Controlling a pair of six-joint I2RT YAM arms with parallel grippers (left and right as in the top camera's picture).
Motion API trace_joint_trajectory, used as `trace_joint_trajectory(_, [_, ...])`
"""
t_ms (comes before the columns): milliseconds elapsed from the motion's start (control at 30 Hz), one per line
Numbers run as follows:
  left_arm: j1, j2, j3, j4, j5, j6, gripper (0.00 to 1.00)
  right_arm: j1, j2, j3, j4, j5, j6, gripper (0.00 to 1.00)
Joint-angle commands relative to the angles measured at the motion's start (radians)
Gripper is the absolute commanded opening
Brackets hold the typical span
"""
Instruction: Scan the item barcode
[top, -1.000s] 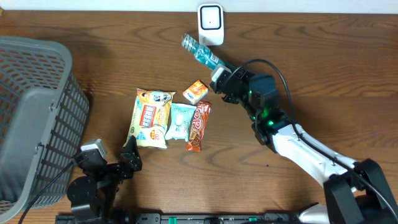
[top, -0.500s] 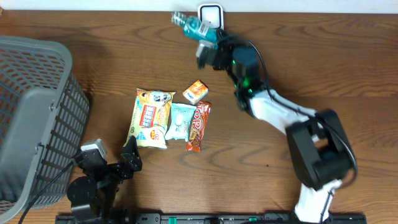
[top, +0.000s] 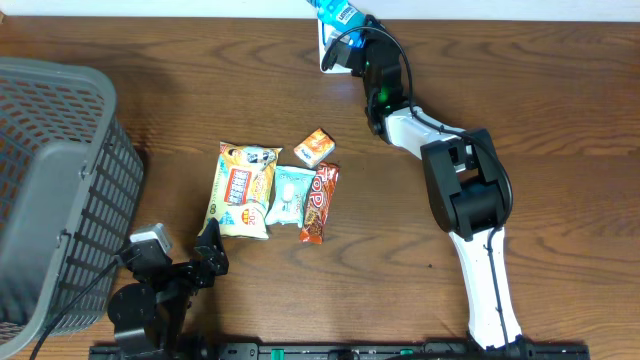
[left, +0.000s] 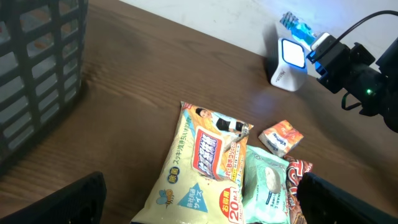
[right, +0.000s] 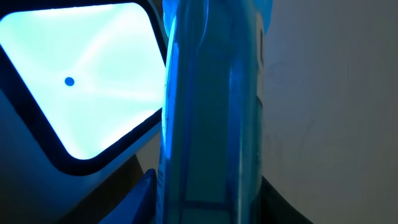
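Observation:
My right gripper (top: 347, 38) is shut on a clear blue bottle (top: 332, 10) and holds it over the white scanner (top: 325, 48) at the table's far edge. In the right wrist view the bottle (right: 214, 112) fills the middle between my fingers (right: 147, 193), right beside the scanner's lit window (right: 81, 81). From the left wrist view, the bottle (left: 297, 26) sticks out above the glowing scanner (left: 290, 57). My left gripper (top: 182, 250) stands open near the front edge, just short of the snack packs, with nothing between its fingers.
A yellow snack bag (top: 243, 188), a mint pack (top: 290, 194), a red bar (top: 319, 203) and a small orange pack (top: 314, 147) lie mid-table. A grey mesh basket (top: 55, 190) stands at the left. The right arm stretches from the front right to the scanner.
The right arm has swung the bottle toward the far edge and down, from beside the scanner to right over it. The left arm has not moved.

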Motion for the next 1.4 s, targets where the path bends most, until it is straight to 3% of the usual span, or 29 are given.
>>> trace_joint_trajectory(0, [0.002,-0.003,-0.002,0.003,0.012,-0.005,0.98,0.002,-0.011,0.059,0.026,0.04,0.002,0.01])
trace_joint_trajectory(300, [0.002,-0.003,-0.002,0.003,0.012,-0.005,0.98,-0.027,-0.053,0.06,0.119,0.362,0.033,0.01])
trace_joint_trajectory(367, [0.002,-0.003,-0.002,0.003,0.012,-0.005,0.98,-0.093,-0.081,0.06,0.102,0.588,0.033,0.01])
trace_joint_trajectory(500, [0.002,-0.003,-0.002,0.003,0.012,-0.005,0.98,-0.217,-0.088,0.06,0.019,0.835,0.034,0.01])
trace_joint_trajectory(633, [0.002,-0.003,-0.002,0.003,0.012,-0.005,0.98,-0.365,-0.088,0.059,-0.257,0.95,0.125,0.01])
trace_joint_trajectory(700, [0.002,-0.003,-0.002,0.003,0.012,-0.005,0.98,-0.442,-0.088,0.059,-0.47,0.945,0.239,0.01])
trace_joint_trajectory(900, [0.002,-0.003,-0.002,0.003,0.012,-0.005,0.98,-0.613,-0.088,0.059,-0.837,0.8,0.54,0.01])
trace_joint_trajectory(1133, [0.002,-0.003,-0.002,0.003,0.012,-0.005,0.98,-0.813,-0.088,0.059,-1.044,0.534,0.696,0.01])
trace_joint_trajectory(1300, [0.002,-0.003,-0.002,0.003,0.012,-0.005,0.98,-0.91,-0.088,0.059,-1.112,0.493,0.802,0.02])
trace_joint_trajectory(1367, [0.002,-0.003,-0.002,0.003,0.012,-0.005,0.98,-0.945,-0.089,0.059,-1.136,0.493,0.826,0.08])
